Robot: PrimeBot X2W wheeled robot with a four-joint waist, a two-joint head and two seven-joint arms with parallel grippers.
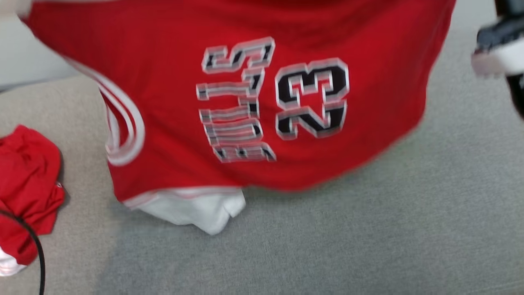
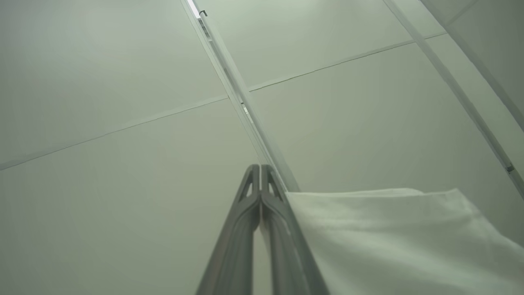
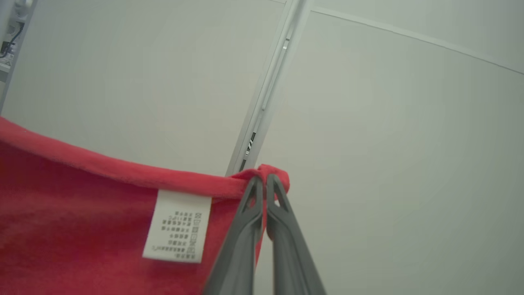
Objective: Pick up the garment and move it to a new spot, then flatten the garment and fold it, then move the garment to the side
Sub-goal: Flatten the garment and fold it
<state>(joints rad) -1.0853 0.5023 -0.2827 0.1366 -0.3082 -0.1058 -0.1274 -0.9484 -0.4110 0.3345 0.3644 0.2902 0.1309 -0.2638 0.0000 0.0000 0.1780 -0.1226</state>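
Note:
The garment (image 1: 163, 102) is a red jersey with a black "23" and white trim. It hangs spread out in the air above the grey cushioned surface (image 1: 368, 229), blurred, and its white lower corner (image 1: 196, 211) reaches down to the surface. My right gripper (image 3: 265, 178) is shut on the red hem (image 3: 123, 172), beside a white care label (image 3: 177, 225). My left gripper (image 2: 260, 168) is shut with the garment's white cloth (image 2: 389, 237) pinched at its fingers. A blurred dark and white part of my right arm (image 1: 497, 49) shows at the upper right of the head view.
A second red cloth (image 1: 28, 184) lies crumpled at the left edge of the grey surface, and a black cable (image 1: 39, 250) curves over it. Pale wall panels (image 2: 123, 82) stand behind both grippers.

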